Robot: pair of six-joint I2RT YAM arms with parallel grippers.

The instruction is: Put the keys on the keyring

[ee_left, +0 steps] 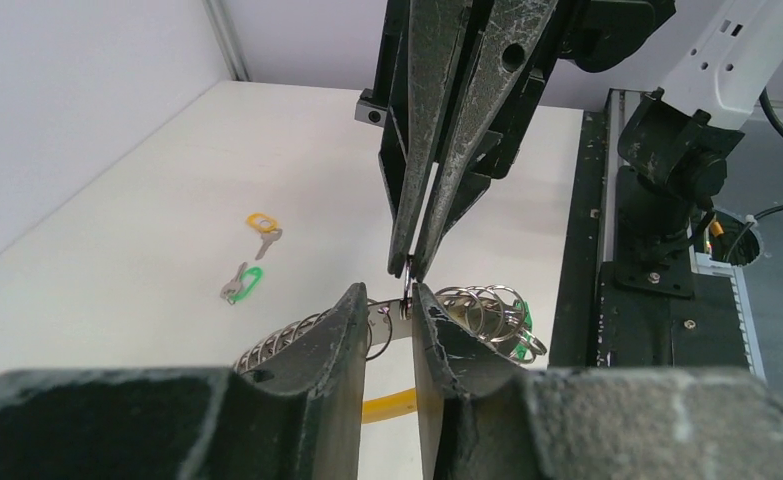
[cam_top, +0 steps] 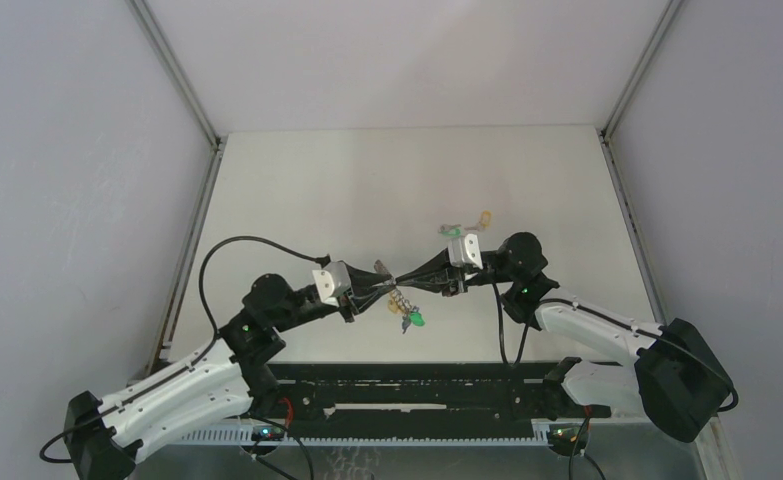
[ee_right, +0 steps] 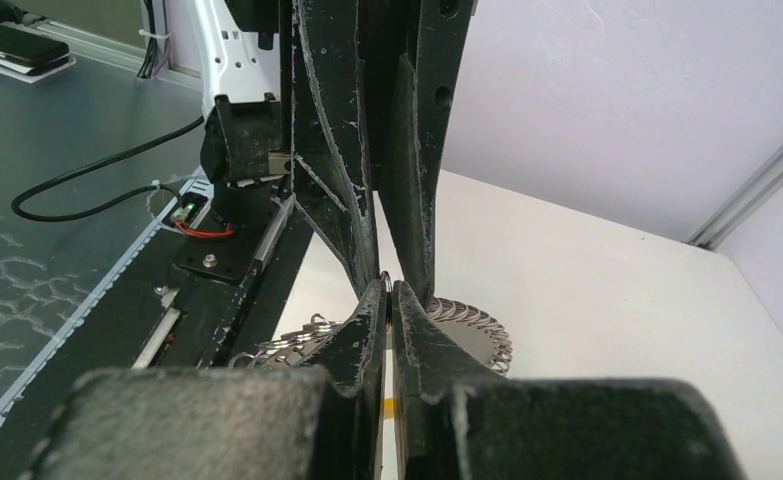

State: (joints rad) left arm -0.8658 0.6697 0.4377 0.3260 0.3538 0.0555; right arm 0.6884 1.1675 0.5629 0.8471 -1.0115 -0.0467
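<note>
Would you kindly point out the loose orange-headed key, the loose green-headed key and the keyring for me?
orange-headed key [ee_left: 258,220]: left wrist view, on its orange plastic head.
green-headed key [ee_left: 250,281]: left wrist view, on its green plastic head.
keyring [ee_left: 387,408]: left wrist view, on its yellow band.

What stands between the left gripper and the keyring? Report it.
Nothing visible. The left gripper straddles a small ring on the keyring, its fingers on either side with a gap showing. The right gripper pinches that same ring from the opposite side, tips almost meeting the left's.
</note>
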